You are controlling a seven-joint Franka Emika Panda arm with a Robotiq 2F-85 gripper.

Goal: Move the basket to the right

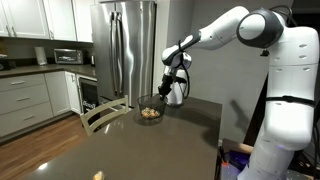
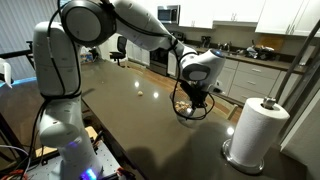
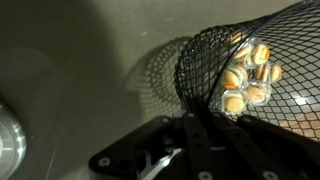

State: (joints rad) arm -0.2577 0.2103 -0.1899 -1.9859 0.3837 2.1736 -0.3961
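The basket (image 1: 150,111) is a small round black wire-mesh bowl with pale tan round items inside, near the far edge of the dark table (image 1: 130,150). It also shows in an exterior view (image 2: 193,108) and fills the upper right of the wrist view (image 3: 215,60). My gripper (image 1: 166,92) comes down on the basket's rim from above, as both exterior views show (image 2: 196,95). In the wrist view its fingers (image 3: 195,125) are closed together on the mesh rim. I cannot tell whether the basket rests on the table or hangs just above it.
A white paper-towel roll (image 2: 256,128) on a metal stand is close beside the basket; its base edge shows in the wrist view (image 3: 6,135). A small pale item (image 2: 141,94) lies on the table. A wooden chair (image 1: 105,115) stands at the table edge, a steel fridge (image 1: 130,45) behind.
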